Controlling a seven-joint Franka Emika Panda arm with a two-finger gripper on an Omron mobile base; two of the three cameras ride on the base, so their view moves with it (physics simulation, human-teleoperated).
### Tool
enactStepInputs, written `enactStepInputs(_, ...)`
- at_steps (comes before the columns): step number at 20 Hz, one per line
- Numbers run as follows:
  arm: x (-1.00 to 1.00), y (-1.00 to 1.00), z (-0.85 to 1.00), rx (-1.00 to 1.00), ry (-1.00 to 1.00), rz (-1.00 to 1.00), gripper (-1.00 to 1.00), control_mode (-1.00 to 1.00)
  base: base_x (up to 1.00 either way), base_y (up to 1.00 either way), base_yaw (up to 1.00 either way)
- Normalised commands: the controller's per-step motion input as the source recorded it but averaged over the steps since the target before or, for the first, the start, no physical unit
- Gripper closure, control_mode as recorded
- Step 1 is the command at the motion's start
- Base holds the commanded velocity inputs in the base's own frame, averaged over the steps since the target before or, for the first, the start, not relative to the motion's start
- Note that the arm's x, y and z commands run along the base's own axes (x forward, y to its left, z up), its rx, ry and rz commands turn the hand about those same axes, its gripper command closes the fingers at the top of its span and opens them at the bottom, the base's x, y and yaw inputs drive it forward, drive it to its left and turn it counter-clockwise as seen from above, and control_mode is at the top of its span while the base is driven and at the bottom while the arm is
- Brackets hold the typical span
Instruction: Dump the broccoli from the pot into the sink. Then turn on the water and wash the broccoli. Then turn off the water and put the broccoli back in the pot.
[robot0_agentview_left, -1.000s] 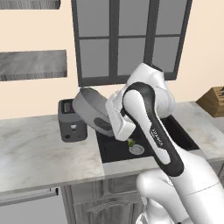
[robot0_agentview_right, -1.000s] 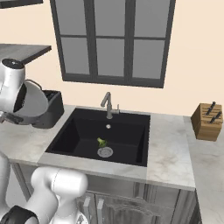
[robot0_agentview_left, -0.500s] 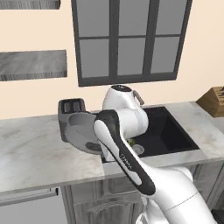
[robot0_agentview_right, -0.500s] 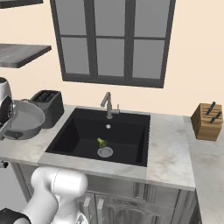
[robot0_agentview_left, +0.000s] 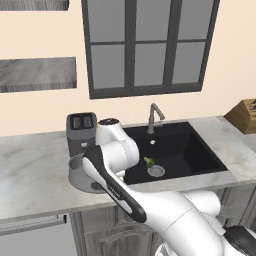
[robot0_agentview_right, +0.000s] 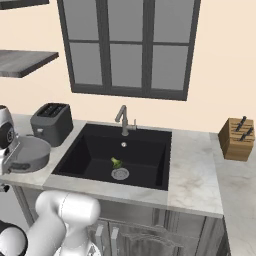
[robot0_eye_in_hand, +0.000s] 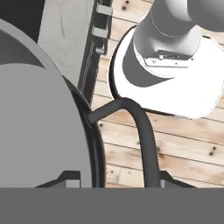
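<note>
Pot (robot0_agentview_right: 31, 153) now lower on counter; broccoli (robot0_agentview_right: 116, 162) in sink (robot0_agentview_right: 150, 176).

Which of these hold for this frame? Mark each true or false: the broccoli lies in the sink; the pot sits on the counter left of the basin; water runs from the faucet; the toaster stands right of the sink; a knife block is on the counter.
1. The small green broccoli floret lies in the black rectangular sink, beside the round silver drain. True.
2. The wide grey metal pot sits on the marble counter left of the basin. True.
3. Water runs from the slim grey faucet. False: no stream is visible.
4. The dark two-slot toaster stands right of the sink. False: it stands left, behind the pot.
5. A wooden knife block is on the counter. True.
</note>
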Motion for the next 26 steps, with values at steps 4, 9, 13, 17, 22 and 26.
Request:
enactStepInputs(4,0.40,0.26,-0.35,-0.09,0.08,0.05,1.00,-1.00,0.00,0.00,0.00)
enactStepInputs(9,0.39,0.24,-0.28,-0.09,0.04,0.04,1.00,-1.00,0.00,0.00,0.00)
enactStepInputs(13,0.39,0.19,-0.32,-0.10,0.05,0.02,1.00,-1.00,0.00,0.00,0.00)
enactStepInputs(17,0.20,0.14,-0.31,-0.11,0.02,0.02,1.00,-1.00,0.00,0.00,0.00)
enactStepInputs(22,0.34,0.10,-0.38,-0.11,0.02,0.02,1.00,-1.00,0.00,0.00,0.00)
enactStepInputs(26,0.20,0.03,-0.35,-0.11,0.04,0.01,-1.00,-1.00,0.00,0.00,0.00)
